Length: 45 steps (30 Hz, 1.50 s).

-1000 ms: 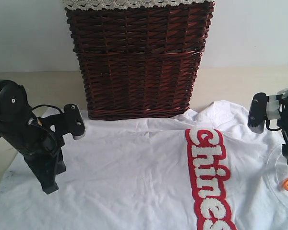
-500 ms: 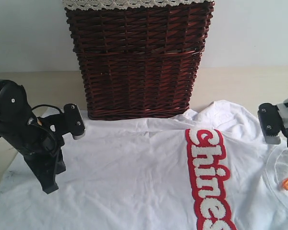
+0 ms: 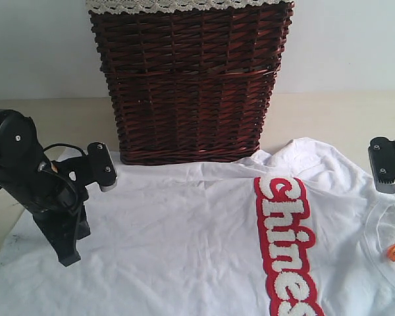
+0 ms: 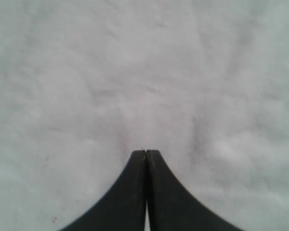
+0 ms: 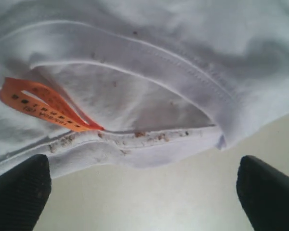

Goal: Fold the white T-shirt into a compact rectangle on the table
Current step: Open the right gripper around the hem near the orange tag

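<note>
The white T-shirt lies spread flat on the table, its red band with fuzzy white letters running down the right half. My left gripper points down onto the shirt's left part; in the left wrist view it is shut, tips together over plain white fabric. My right gripper is open wide, its fingertips far apart over bare table just short of the shirt's collar. An orange tag hangs inside the collar.
A tall dark wicker basket with white lace trim stands at the back, touching the shirt's far edge. A white wall rises behind it. The right arm's wrist block sits at the right edge of the exterior view.
The right arm has slid rightward, most of it leaving the exterior view. The left arm and the shirt have not moved.
</note>
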Each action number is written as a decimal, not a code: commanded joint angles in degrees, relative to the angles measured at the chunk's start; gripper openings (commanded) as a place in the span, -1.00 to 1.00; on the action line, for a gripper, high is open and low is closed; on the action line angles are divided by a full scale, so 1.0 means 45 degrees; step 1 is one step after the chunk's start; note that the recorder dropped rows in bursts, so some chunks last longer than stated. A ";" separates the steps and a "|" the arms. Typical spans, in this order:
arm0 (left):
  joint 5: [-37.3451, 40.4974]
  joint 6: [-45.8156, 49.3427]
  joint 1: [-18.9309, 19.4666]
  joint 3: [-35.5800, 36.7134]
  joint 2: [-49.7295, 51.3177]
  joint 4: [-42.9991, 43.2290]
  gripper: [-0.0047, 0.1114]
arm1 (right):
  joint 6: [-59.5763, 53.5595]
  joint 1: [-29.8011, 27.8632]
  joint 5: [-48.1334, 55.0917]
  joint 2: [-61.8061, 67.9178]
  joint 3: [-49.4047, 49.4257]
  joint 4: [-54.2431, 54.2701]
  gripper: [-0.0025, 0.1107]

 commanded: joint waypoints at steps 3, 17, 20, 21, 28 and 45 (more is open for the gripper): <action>-0.0465 0.0050 0.0066 -0.0063 -0.0117 -0.0168 -0.92 | -0.0076 -0.0058 -0.0717 0.0056 0.0336 -0.0651 0.90; -0.0818 0.0105 0.0066 -0.0063 -0.0117 -0.0168 -0.92 | -0.0096 0.0700 -0.1264 -0.0265 0.1045 -0.0465 0.90; -0.0599 0.0105 0.0066 -0.0063 -0.0117 -0.0251 -0.92 | -0.0064 0.0700 -0.1186 -0.0086 0.1266 -0.0578 0.90; -0.0566 0.0105 0.0066 -0.0063 -0.0117 -0.0283 -0.92 | -0.0064 0.0700 -0.1230 -0.0060 0.1439 -0.0836 0.90; -0.0852 0.0105 0.0066 -0.0063 -0.0117 -0.0280 -0.92 | 0.0711 0.0700 -0.2452 -0.0060 0.1823 -0.1263 0.90; 0.2211 0.2062 0.0066 -0.0063 -0.0117 0.5055 -0.89 | 0.0997 0.0700 -0.2838 0.0116 0.1823 -0.1535 0.90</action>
